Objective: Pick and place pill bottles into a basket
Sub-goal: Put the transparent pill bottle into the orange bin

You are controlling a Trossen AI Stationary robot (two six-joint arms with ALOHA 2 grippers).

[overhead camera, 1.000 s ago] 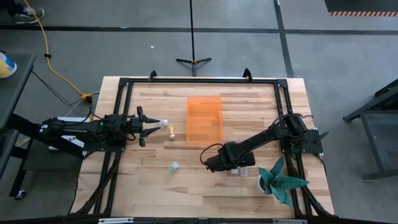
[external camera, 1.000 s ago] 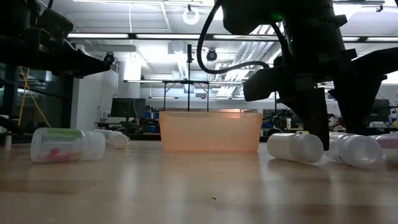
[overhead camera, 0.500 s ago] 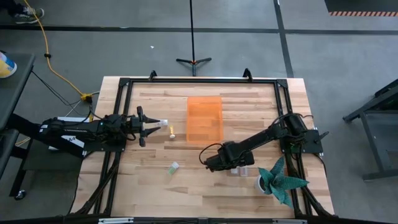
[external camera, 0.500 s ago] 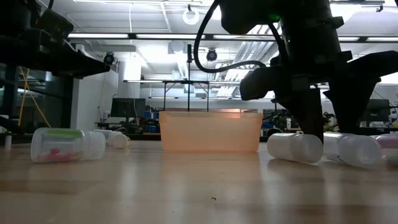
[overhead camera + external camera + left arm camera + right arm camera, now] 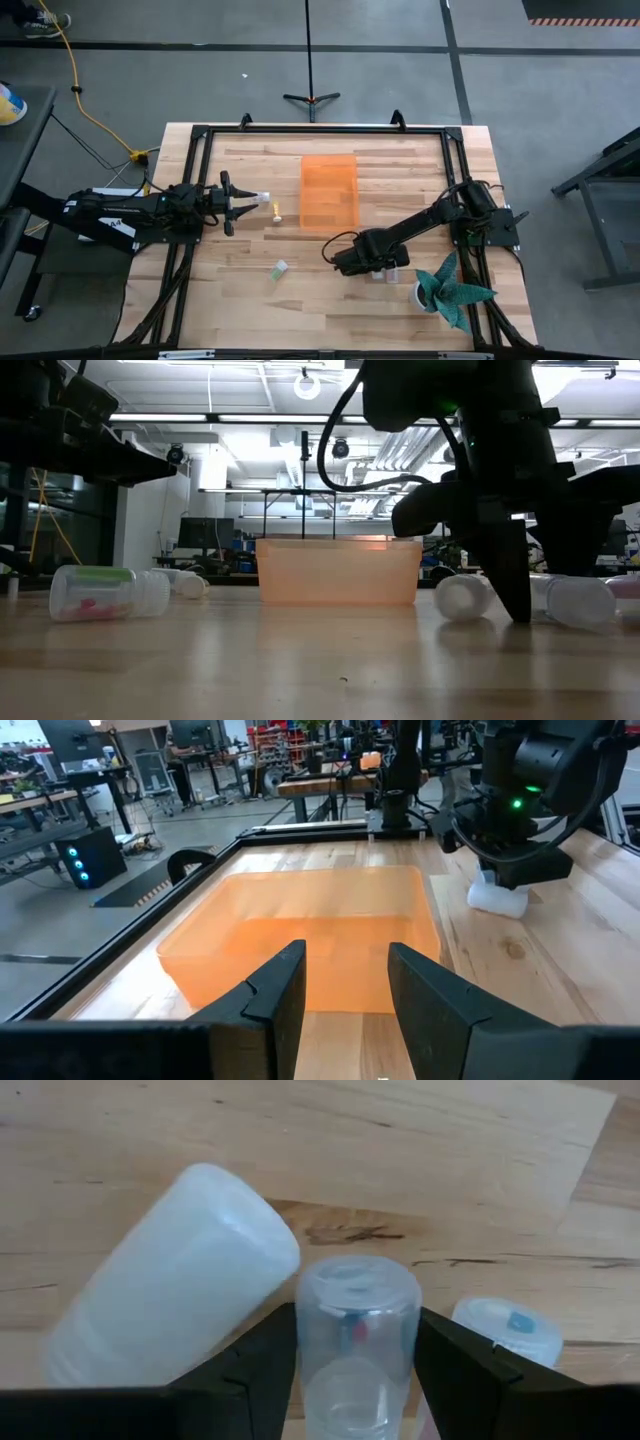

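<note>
Clear plastic, white cap: a pill bottle [image 5: 352, 1340] lies between my right gripper [image 5: 352, 1365] fingers, one finger on each flank. Long axis runs straight ahead of the wrist, away from it, so the fingers straddle its width. Fingers spread around it; can't tell whether they touch its sides. My judgement: closing is the next move, no turning of the wrist needed.

Landmark: the orange basket [image 5: 328, 192].
- Right gripper [image 5: 372, 268] is down at the table, off the basket's near right corner, just beside the teal plant [image 5: 450, 290].
- A larger white bottle [image 5: 170, 1330] lies touching or nearly touching the clear one on one flank, angled across it. A third, small bottle [image 5: 505, 1330] sits on the other flank. Tight cluster; risk of nudging neighbours when I close.
- Left gripper [image 5: 238, 203] hangs left of the basket, fingers apart, holding nothing, facing the basket wall [image 5: 300, 945].
- A tiny amber bottle [image 5: 276, 212] lies between the left gripper and the basket; a white one [image 5: 262, 198] lies by its fingertips.
- A pale green bottle [image 5: 277, 269] lies nearer the front edge, well apart from the basket.

Basket contents: nothing visible inside from above or through the wall. Right arm is clearly nearer the cluster.
</note>
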